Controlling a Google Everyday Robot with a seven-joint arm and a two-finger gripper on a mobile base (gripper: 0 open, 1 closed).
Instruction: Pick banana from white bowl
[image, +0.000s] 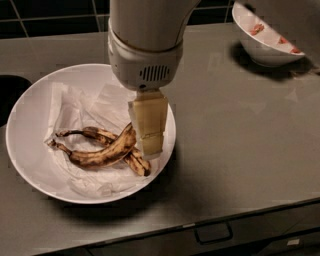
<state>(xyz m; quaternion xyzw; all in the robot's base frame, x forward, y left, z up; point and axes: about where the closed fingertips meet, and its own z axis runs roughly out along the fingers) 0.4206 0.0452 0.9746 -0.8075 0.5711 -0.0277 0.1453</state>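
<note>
While the gripper (150, 149) hangs over the right side of the white bowl (27, 107), whether open or closed cannot be told; the banana (102, 155) lies on crumpled paper (75, 102) inside the bowl, just left of it.

No readable txt, labels, brand names, nos. or signs anywhere in camera view. Tool (150, 149) hangs over the right inner side of the white bowl (30, 115), just beside the upper end of the banana (100, 156). No legible marking on the tool, the bowl or the grey surface (240, 125).
</note>
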